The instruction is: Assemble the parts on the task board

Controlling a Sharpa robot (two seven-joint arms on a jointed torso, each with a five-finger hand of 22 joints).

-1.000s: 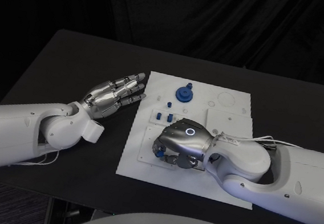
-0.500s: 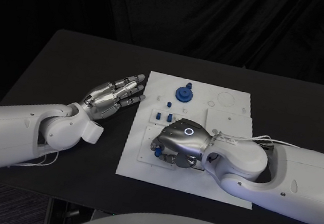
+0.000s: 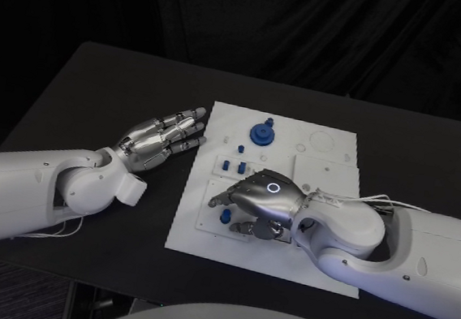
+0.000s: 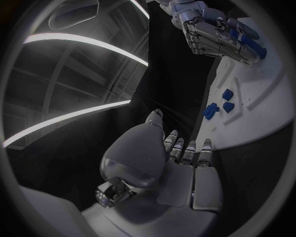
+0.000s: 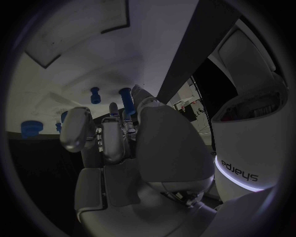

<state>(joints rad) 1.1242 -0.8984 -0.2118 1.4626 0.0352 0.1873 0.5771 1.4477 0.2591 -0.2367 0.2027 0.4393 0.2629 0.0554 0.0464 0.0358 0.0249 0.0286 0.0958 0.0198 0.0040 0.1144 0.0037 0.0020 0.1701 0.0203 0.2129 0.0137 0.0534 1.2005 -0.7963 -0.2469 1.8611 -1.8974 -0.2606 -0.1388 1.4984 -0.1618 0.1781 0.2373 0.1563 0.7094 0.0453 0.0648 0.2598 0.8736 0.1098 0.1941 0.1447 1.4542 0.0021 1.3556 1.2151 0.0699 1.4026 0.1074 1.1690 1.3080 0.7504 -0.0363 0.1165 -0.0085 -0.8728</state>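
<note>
The white task board [image 3: 302, 158] lies in the middle of the black table. A blue round part [image 3: 263, 134] stands at its far side, and small blue pieces [image 3: 233, 166] lie near its left edge. My right hand [image 3: 257, 201] hovers low over the near left part of the board. It is opening beside a blue peg [image 5: 126, 101] that stands on the board, and blue shows under the hand [image 3: 225, 217]. The left wrist view shows the same blue peg [image 4: 248, 43] by the right hand [image 4: 212, 32]. My left hand [image 3: 163, 139] lies flat and open left of the board, holding nothing.
The board's right half [image 3: 329, 175] has pale round and square recesses. Bare black table [image 3: 111, 91] stretches to the left and far side of the board. My right forearm [image 3: 406, 249] covers the board's near right corner.
The right hand's fingers have spread out toward the board's left edge while staying over the same spot. The left hand has not moved.
</note>
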